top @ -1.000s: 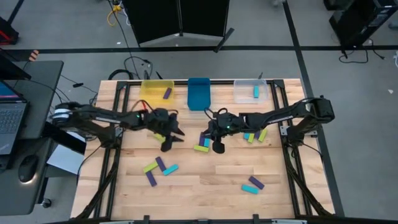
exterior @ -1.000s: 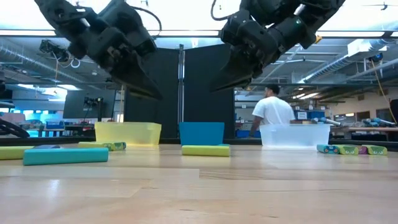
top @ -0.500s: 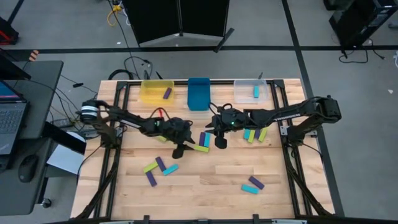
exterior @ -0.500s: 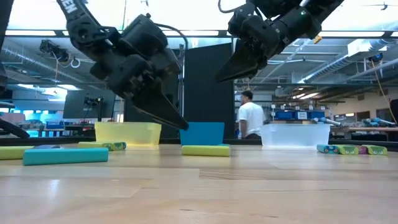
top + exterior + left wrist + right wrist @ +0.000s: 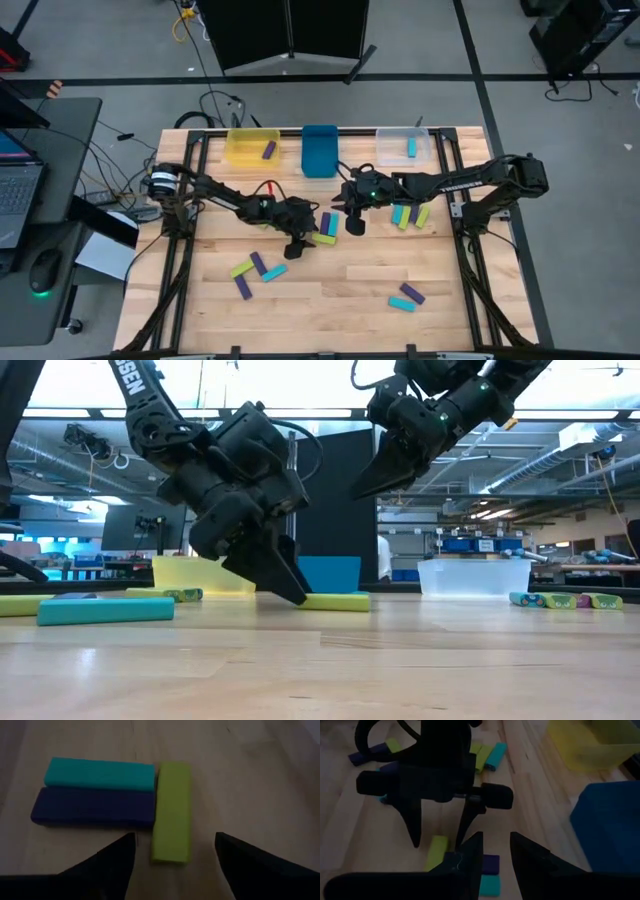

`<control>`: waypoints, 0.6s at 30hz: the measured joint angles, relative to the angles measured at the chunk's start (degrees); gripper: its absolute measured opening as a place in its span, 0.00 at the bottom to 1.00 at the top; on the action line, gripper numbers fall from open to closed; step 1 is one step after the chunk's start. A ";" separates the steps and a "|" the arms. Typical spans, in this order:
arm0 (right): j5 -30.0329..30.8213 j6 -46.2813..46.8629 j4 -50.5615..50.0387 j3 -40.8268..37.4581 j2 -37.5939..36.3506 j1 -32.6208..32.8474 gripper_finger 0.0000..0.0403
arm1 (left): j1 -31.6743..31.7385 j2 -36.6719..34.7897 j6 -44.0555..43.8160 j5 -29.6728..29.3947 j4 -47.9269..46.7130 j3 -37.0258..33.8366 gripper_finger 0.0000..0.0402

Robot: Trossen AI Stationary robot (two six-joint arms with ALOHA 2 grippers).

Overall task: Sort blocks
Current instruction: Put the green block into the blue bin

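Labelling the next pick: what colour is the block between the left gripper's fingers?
Lime green block, clearest in the left wrist view.

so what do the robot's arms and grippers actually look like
Both arms are matte black, built of slim jointed segments. The left gripper ends in two flat, tapering dark fingers; white lettering runs along its arm, with a red cable near its wrist. The right gripper has matching pointed fingers and a small green light.

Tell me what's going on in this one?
Two dark arms are sorting small coloured bars on a wooden table. The left pincer is open and lowered around a lime-green rectangular block that abuts a cyan block and a purple block. The right pincer hovers above, holding nothing visible.
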 joint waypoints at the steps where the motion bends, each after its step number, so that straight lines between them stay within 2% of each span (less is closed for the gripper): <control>1: 0.00 -0.02 0.00 0.00 0.00 0.00 0.27 | -0.11 0.08 0.00 -0.51 0.04 0.04 0.69; 6: 0.00 -0.02 0.00 0.00 0.00 0.00 0.27 | -0.12 0.10 -0.04 -1.07 -0.08 0.04 0.57; 14: 0.00 -0.02 -0.04 0.00 0.00 0.00 0.26 | -0.08 0.12 -0.13 -0.54 -0.45 0.04 0.28; 18: 0.00 -0.02 -0.15 0.00 0.00 0.00 0.26 | -0.14 -0.51 -0.15 0.33 -1.36 0.02 0.26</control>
